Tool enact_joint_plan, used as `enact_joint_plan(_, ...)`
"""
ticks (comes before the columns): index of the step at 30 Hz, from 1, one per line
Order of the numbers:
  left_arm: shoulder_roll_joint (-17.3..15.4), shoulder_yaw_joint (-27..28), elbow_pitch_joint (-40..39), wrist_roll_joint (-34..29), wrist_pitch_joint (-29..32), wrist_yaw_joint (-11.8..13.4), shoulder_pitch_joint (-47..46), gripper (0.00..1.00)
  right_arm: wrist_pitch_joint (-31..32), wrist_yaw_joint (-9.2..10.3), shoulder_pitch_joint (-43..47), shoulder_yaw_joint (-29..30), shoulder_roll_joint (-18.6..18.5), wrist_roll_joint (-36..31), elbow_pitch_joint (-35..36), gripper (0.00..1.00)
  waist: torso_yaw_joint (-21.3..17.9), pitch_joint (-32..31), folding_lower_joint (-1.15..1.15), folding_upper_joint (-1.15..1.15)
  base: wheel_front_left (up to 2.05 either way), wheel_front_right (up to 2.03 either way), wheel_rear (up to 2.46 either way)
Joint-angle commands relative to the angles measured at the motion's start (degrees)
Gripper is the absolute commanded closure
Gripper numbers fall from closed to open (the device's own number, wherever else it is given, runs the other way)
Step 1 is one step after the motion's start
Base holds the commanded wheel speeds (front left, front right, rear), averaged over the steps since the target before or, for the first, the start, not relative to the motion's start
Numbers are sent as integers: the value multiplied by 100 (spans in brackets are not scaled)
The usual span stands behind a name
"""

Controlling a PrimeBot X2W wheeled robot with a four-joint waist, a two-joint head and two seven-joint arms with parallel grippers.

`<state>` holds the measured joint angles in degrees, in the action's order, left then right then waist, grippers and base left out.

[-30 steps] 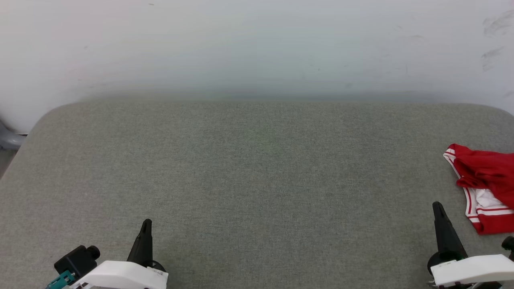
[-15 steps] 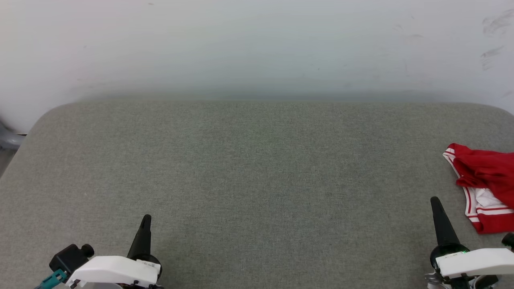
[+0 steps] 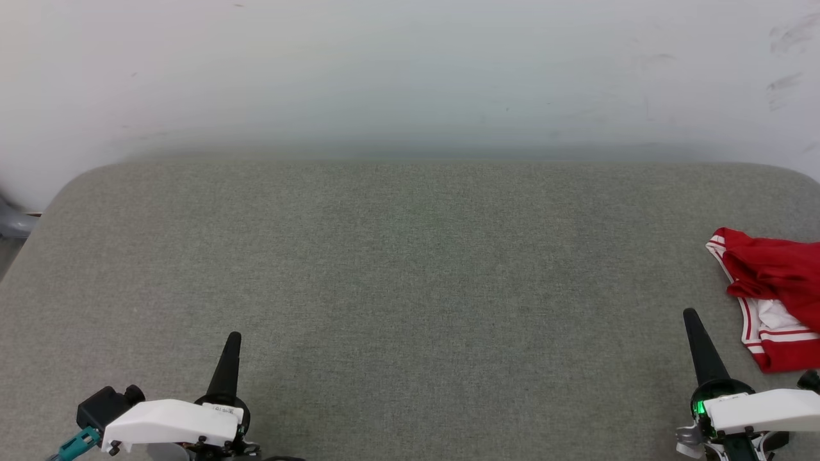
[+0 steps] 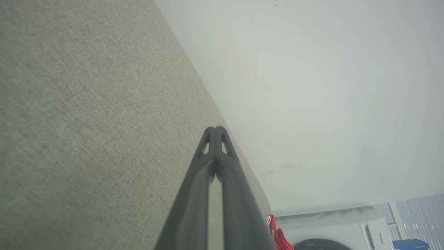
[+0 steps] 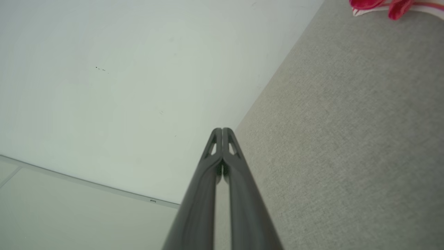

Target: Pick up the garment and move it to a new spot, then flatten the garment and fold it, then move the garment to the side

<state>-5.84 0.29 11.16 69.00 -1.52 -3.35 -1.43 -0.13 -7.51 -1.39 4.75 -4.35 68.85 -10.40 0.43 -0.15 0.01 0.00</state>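
Facing white wall (image 3: 410,70), grey fabric surface (image 3: 410,288), garment (image 3: 778,275) at right; left hand (image 3: 234,337), right hand (image 3: 689,314) clenched.

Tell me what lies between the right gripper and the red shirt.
Only bare grey padded surface, seen in the head view: the shut right gripper stands apart from the shirt.

A grey fabric table (image 3: 410,275) is stretching across the scene, with a pale wall (image 3: 410,77) standing behind its far edge. The garment (image 3: 775,275), red with white-and-red striped trim, is lying crumpled at the right edge, partly cut off. The left pincer (image 3: 233,338) is pointing away at the near left, fingers together. The right pincer (image 3: 689,315) is doing likewise at the near right, near the garment but not touching it.
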Motion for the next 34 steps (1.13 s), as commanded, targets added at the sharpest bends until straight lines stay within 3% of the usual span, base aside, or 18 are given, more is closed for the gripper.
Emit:
enact_joint_plan(1,6,36,-16,155,44,-43,-118,100,27,1,-147,13,17,156,10,100,-1,1,0,0,0,0,0)
enact_joint_plan(34,114,325,199,1827,487,-329,-406,100,442,3,-413,75,70,1775,-256,100,-29,22,0,0,0,0,0)
